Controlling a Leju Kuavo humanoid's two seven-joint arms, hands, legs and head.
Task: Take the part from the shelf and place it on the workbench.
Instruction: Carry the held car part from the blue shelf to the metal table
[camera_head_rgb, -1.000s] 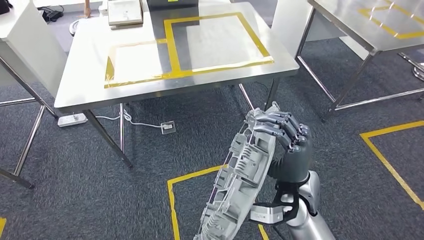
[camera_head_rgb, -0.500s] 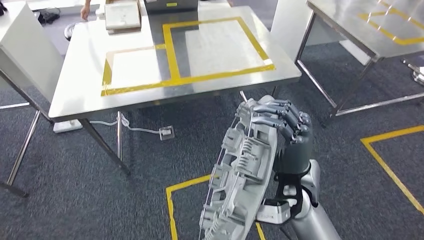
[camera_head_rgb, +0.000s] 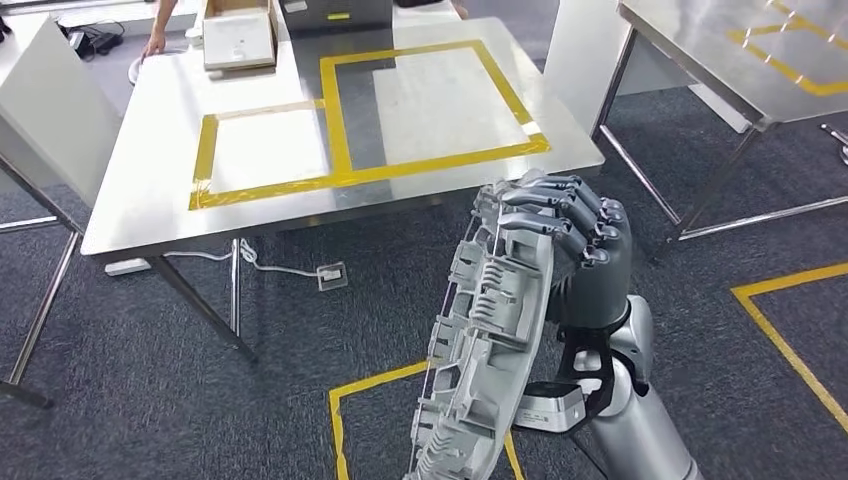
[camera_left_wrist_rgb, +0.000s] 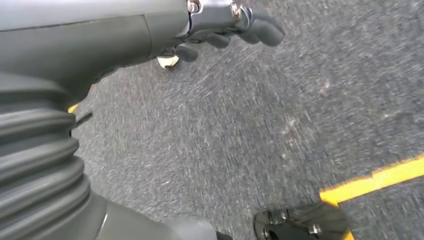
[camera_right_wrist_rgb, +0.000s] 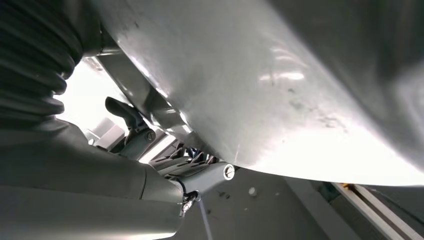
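My right hand (camera_head_rgb: 578, 250) grips a large grey ribbed cast part (camera_head_rgb: 490, 330) by its upper edge and holds it upright above the carpet. The part stands a little short of the near edge of the steel workbench (camera_head_rgb: 140, 205), which carries yellow tape rectangles (camera_head_rgb: 340, 120). In the right wrist view the part's smooth pale face (camera_right_wrist_rgb: 280, 75) lies close against my right hand (camera_right_wrist_rgb: 100, 170). My left hand (camera_left_wrist_rgb: 225, 30) hangs over the grey carpet, its fingers loose and holding nothing.
A flat cardboard box (camera_head_rgb: 238, 35) and a dark box (camera_head_rgb: 335, 12) sit at the workbench's far edge, where a person's hand (camera_head_rgb: 155, 42) rests. A second steel table (camera_head_rgb: 720, 50) stands to the right, a white cabinet (camera_head_rgb: 40, 95) to the left. Yellow tape (camera_head_rgb: 790, 340) marks the floor.
The whole view has shifted: the workbench now lies lower and nearer in the picture. The part stays in my right hand, slightly higher and more upright.
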